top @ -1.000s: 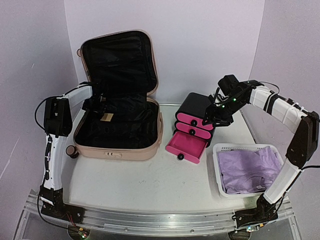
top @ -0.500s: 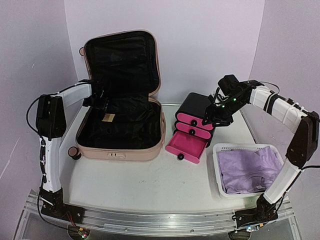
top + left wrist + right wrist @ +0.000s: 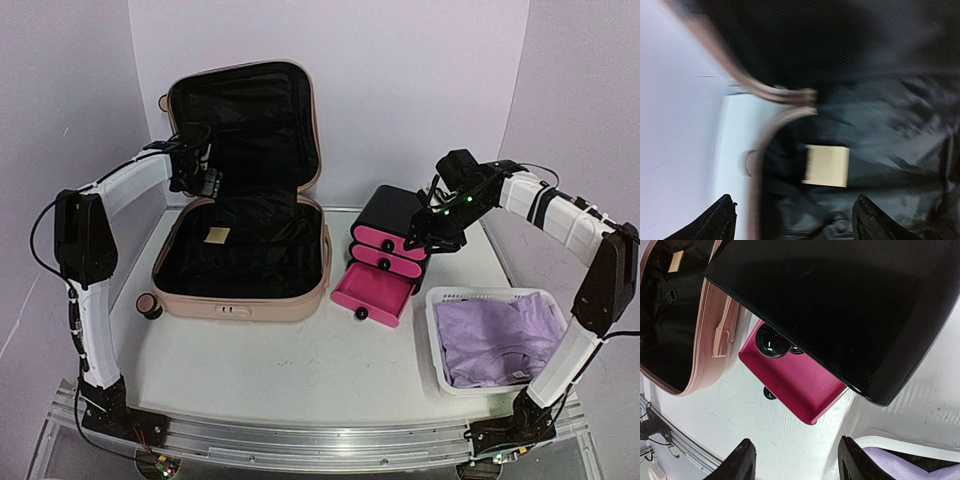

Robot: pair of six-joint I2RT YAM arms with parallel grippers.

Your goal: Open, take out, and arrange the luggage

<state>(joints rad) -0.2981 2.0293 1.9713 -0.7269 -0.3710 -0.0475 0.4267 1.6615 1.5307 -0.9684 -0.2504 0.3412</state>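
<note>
The pale pink luggage (image 3: pixel 245 303) lies open at the back left of the table, its lid (image 3: pixel 240 125) upright and its black lining bare but for a small tan tag (image 3: pixel 214 236). My left gripper (image 3: pixel 207 178) is open and empty, raised above the case's back left corner in front of the lid. The left wrist view is blurred; it shows the pink rim (image 3: pixel 760 150) and the tan tag (image 3: pixel 826 165). My right gripper (image 3: pixel 432 240) is open and empty, hovering at the right side of the black-and-pink drawer box (image 3: pixel 388 245).
The drawer box's bottom pink drawer (image 3: pixel 372 293) is pulled out and shows empty in the right wrist view (image 3: pixel 795 380). A white basket (image 3: pixel 436 330) holding lilac cloth (image 3: pixel 500 335) stands at the front right. Purple walls close in the back and sides.
My left gripper has risen out of the luggage's lower half and moved back toward the lid. The lid still stands upright. My right arm has not moved.
</note>
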